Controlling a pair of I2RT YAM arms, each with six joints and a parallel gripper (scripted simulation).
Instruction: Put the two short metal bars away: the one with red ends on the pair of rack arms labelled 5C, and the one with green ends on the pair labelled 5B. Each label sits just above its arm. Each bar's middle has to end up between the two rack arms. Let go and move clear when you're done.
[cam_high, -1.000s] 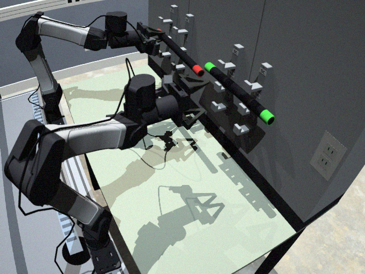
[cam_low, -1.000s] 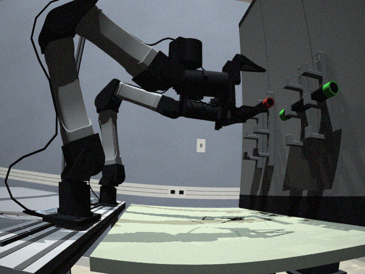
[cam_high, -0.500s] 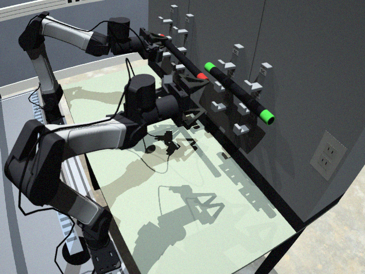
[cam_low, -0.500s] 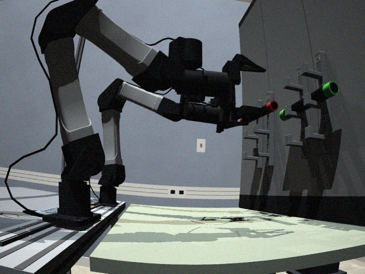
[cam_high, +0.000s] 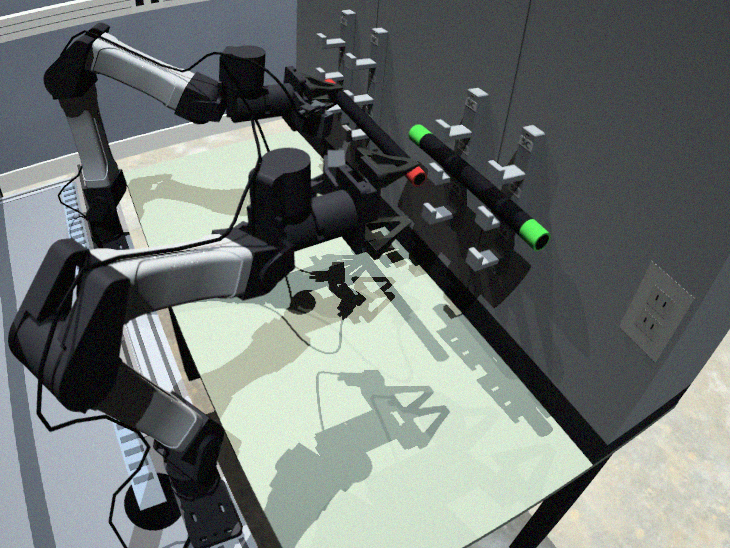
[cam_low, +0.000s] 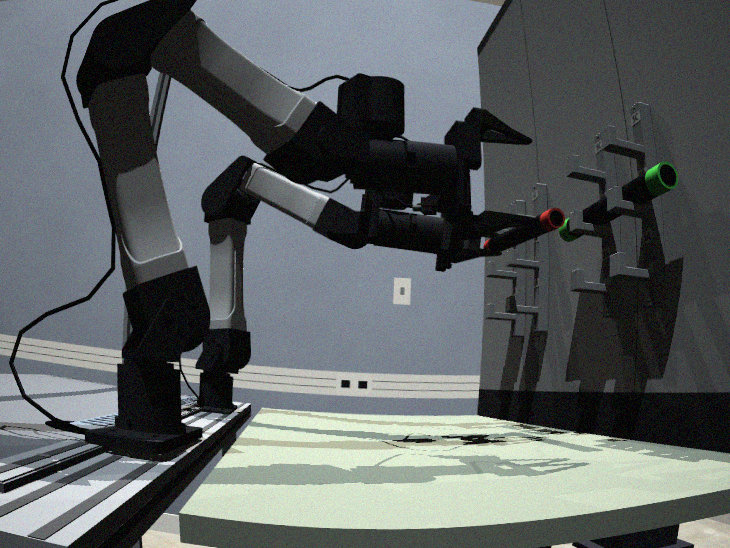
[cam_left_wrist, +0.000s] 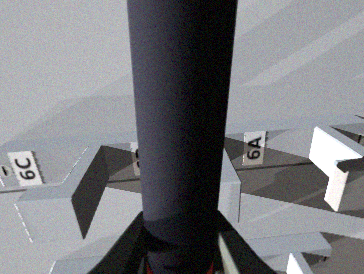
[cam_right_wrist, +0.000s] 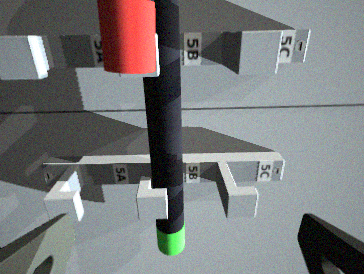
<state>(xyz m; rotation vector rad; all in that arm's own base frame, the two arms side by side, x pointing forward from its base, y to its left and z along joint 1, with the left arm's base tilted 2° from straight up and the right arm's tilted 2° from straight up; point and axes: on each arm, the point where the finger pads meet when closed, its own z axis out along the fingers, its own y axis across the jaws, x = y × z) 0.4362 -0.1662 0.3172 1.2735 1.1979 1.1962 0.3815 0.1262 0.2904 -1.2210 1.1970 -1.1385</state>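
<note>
"Two bars, one racked?"

"Yes. The green-ended bar (cam_high: 477, 182) (cam_low: 636, 189) (cam_right_wrist: 166, 130) lies across the 5B pair; the red-ended bar (cam_high: 371, 126) (cam_low: 518, 230) (cam_left_wrist: 182, 100) (cam_right_wrist: 127, 40) hangs off the rack, the left gripper (cam_high: 323, 91) (cam_low: 492, 244) (cam_left_wrist: 179, 222) clamped near its far end."

"And the right gripper (cam_high: 406, 191) (cam_low: 530, 179) (cam_right_wrist: 185, 224)?"

"Fingers wide apart, holding nothing, close by the red bar's near end."

"What might go wrong?"

"Held at one end, the bar could swivel or sag in the grip. Carried sideways too low, it could knock the green one loose. A poorly centred grasp by the right gripper could tilt it, or leave its middle outside the posts."

"What does the rack (cam_high: 474, 103) (cam_low: 639, 135) (cam_right_wrist: 225, 157) hold?"

"Only the green-ended bar on 5B; the upper 5C arms (cam_high: 456, 130) (cam_low: 625, 147) (cam_right_wrist: 242, 202) await the red."

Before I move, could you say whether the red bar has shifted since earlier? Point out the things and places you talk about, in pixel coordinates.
Yes: in the exterior view, the red bar (cam_high: 371, 125) (cam_low: 524, 229) (cam_left_wrist: 182, 110) (cam_right_wrist: 127, 40) has moved down and right, toward the green bar (cam_high: 478, 181) (cam_low: 636, 188) (cam_right_wrist: 166, 125).
</note>
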